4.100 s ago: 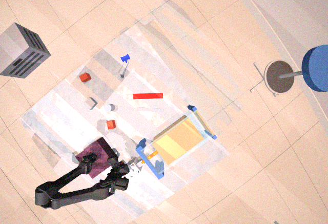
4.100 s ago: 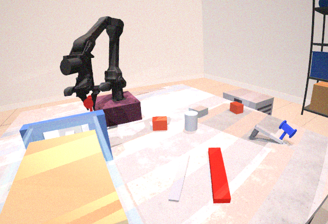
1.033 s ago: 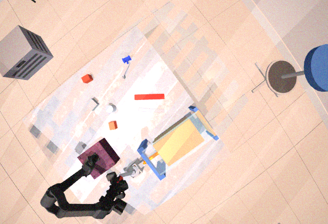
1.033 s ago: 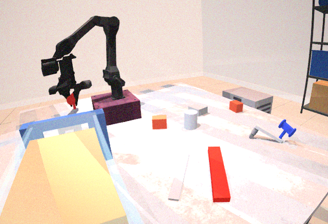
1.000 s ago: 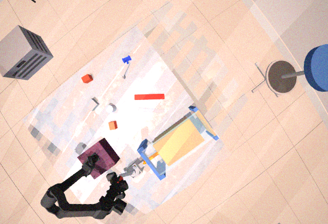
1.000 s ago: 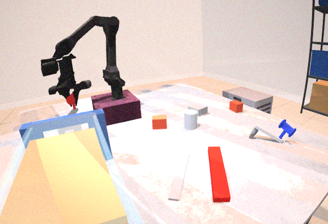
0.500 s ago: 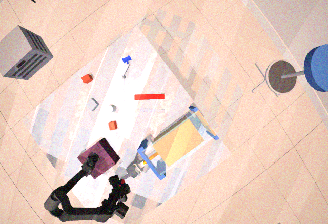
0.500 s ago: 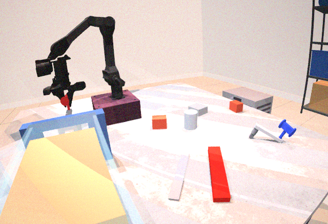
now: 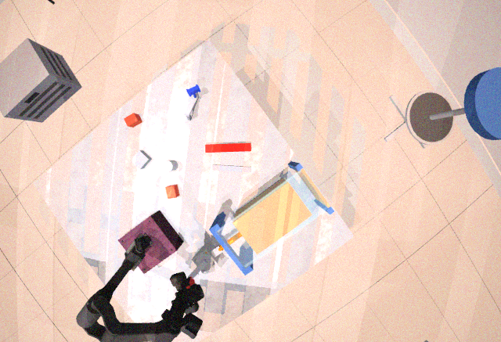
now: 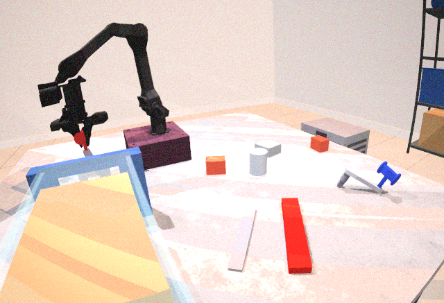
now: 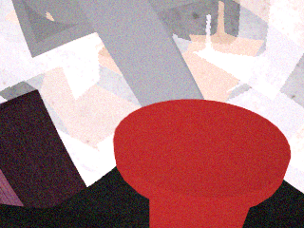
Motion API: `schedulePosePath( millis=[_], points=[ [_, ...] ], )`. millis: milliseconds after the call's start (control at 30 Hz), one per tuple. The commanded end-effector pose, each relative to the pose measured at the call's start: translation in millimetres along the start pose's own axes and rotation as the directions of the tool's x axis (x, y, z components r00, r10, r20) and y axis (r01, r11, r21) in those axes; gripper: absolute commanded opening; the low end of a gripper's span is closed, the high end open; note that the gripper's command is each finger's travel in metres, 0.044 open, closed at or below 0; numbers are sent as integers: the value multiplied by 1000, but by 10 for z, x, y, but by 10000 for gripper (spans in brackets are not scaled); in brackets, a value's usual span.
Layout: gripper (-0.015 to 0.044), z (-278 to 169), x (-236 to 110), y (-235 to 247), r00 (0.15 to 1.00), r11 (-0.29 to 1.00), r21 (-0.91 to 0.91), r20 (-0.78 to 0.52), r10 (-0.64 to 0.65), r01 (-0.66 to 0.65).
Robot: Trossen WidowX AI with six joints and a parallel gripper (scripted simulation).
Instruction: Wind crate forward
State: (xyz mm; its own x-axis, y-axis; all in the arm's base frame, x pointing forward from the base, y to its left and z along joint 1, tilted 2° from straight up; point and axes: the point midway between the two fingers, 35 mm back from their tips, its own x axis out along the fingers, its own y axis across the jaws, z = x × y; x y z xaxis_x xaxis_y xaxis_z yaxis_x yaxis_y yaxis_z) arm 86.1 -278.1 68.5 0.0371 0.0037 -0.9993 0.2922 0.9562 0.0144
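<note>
Lower left of the top view: the gripper (image 9: 188, 282) is clamped on the red knob (image 11: 201, 152) of the winch handle (image 11: 136, 32), apparently seated in the winch (image 9: 205, 258). The crate (image 9: 273, 216) sits inside the guard cubby (image 9: 305, 192), seemingly short of the blue frame (image 9: 232, 245); winding remains.

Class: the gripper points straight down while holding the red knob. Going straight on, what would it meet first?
Probably the grey winch, just below the gripper and its red knob; depth is unclear.
</note>
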Motion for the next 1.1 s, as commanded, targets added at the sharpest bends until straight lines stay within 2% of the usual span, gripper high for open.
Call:
schedulePosePath(
  millis=[0,1067],
  points=[
    [0,128,-20,-174,999,999,-6,23,-41,41],
    [0,477,-46,-397,999,999,-6,26,-43,43]
  ],
)
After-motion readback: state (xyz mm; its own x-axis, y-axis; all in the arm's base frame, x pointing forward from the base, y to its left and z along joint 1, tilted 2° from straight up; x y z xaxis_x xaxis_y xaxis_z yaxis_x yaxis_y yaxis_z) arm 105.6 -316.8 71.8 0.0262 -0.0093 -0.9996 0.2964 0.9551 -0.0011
